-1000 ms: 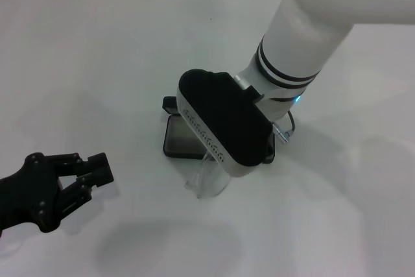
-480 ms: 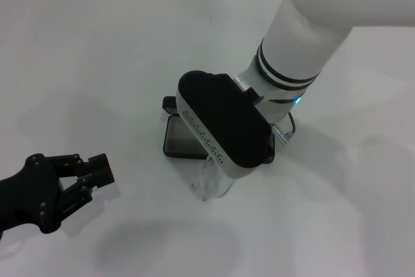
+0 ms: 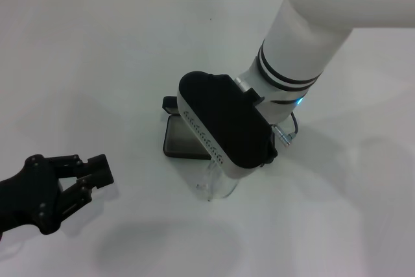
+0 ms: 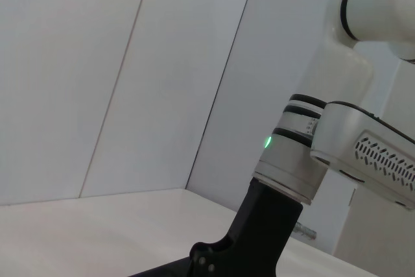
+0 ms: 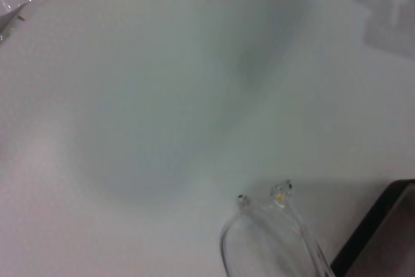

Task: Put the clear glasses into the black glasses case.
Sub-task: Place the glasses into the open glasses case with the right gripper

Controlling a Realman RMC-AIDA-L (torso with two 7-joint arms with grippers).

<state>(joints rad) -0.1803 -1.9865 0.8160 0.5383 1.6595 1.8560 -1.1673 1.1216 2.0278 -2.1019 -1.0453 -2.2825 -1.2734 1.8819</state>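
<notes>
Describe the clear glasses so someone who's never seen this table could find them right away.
Start at the big white right arm over mid-table. Beneath its wrist lies the open black glasses case. The clear glasses poke out on the case's near side: see-through plastic, almost invisible against the white table.

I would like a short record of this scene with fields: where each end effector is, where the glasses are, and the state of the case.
left end effector: low at the robot's left, above the white table, fingers apart, holding nothing
right end effector: hidden beneath its own wrist housing, over the case; fingers not visible
clear glasses: sticking out from under the right wrist, at the case's near edge; grip not visible
black glasses case: open, grey inside showing, mostly covered by the right wrist
task status: glasses not yet seen lying inside the case
</notes>
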